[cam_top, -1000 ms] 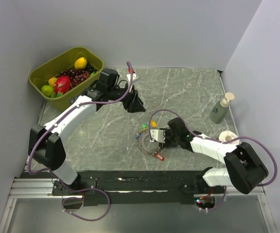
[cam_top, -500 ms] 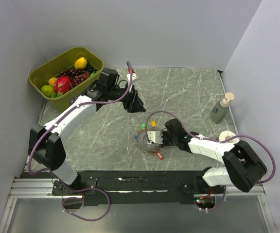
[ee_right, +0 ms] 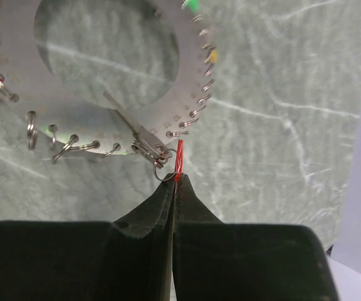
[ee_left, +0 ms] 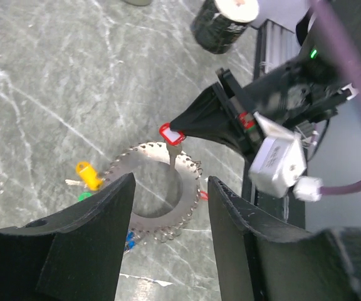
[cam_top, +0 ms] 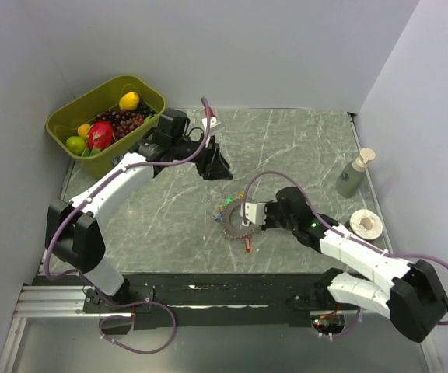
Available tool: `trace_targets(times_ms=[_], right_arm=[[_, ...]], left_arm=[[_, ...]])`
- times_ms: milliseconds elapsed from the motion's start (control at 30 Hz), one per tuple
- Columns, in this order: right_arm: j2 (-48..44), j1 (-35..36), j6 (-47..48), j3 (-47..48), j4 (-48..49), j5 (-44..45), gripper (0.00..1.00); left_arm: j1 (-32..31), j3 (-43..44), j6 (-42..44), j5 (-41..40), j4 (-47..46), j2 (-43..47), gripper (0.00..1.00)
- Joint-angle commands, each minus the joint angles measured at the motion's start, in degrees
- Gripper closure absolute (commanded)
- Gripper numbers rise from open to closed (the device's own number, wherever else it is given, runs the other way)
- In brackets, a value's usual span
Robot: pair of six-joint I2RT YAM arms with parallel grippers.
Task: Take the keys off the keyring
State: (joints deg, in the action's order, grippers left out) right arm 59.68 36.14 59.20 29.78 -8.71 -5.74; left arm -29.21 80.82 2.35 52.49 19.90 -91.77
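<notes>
Barely started. Pinching red key (ee_right: pixel 180 160) with right gripper (ee_right: pixel 175 182), clamped shut, at right rim of keyring (ee_right: pixel 105 135), mid-table. Holding left gripper (ee_left: pixel 170 188) part open, empty, on far side. Yet to free that one, plus yellow keys (ee_left: pixel 88 174), green key (ee_left: pixel 83 196).

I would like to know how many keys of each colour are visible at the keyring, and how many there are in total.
red key: 2 (one pinched in the right gripper, the other at the rim of the keyring)
yellow key: 2
green key: 1
blue key: 1
Total: 6
</notes>
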Motion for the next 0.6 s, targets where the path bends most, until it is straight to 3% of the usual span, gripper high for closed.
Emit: trace_targets(times_ms=[0, 233, 567], right_arm=[[-4.3, 0.3, -3.5, 6.8, -4.0, -3.9, 1.00], [-7.3, 0.3, -7.3, 14.2, -8.5, -8.5, 1.00], [-0.4, 0.3, -17.3, 27.9, -12.6, -1.8, 1.00]], left_arm=[[0.2, -0.5, 0.0, 6.5, -2.1, 2.0, 0.44], [0.2, -0.2, 1.9, 13.1, 0.0, 2.3, 0.45], [-1.0, -0.4, -1.4, 13.3, -3.3, 4.5, 0.46]])
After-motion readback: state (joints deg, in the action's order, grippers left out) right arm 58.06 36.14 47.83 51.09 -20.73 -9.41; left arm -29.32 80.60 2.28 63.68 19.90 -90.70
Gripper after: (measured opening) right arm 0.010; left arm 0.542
